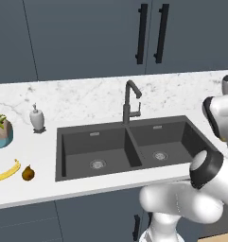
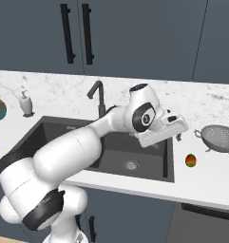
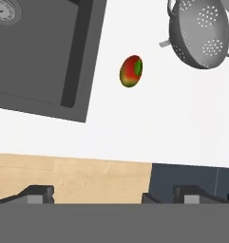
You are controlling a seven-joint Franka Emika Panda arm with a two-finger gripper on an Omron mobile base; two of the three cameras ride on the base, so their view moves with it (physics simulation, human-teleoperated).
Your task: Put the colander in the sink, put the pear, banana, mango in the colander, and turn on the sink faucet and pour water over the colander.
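Spanning dark cabinets, the white marble worktop (image 2: 211, 180) carries the sink (image 2: 106, 156), with colander (image 2: 219, 138) and mango (image 2: 191, 160) to its right; the gripper (image 2: 178, 134) hovers wide, empty.

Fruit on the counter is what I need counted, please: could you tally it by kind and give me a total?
Banana: 1, on the counter left of the sink.
Pear: 1, just right of the banana.
Mango: 1, on the counter right of the sink, near the colander.
Total: 3 fruits, none in the colander yet.
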